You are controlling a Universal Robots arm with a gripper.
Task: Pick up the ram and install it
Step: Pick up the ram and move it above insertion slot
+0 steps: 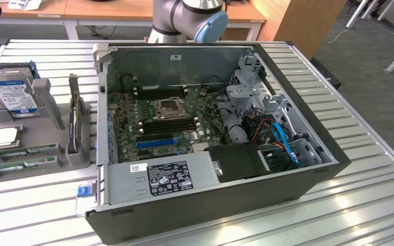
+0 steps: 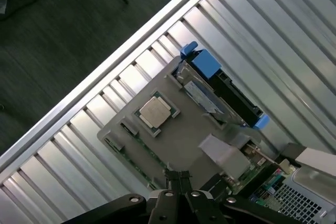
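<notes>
Ram sticks [image 1: 23,152], two alike, lay flat in slots along the edge of a gray parts holder [image 2: 184,140], and the pincer [image 2: 178,178] hung well above that edge. Its fingers were pressed fully together and had hold of nothing; both sticks sat untouched in the holder.

Farther in on the holder, a square silver processor [image 2: 155,113] rested in its own recess. Beyond it a hard drive [image 1: 11,92] stood on edge in a blue bracket [image 2: 205,64]. The shaped recesses probably served to keep each part at a fixed spot for picking. The drive carried a blue-and-white label, its writing too small to read.

The holder sat on a slatted metal desk [image 1: 361,205], just beside an open computer case [image 1: 252,205]. The case lay on its side with the panel off, likely so the motherboard [image 1: 132,110] faced up for access from above. Long black memory slots [image 1: 170,125] flanked the processor socket, and none of them held a stick. The power supply [image 1: 162,177] bore a black sticker and a barcode label, neither legible.
</notes>
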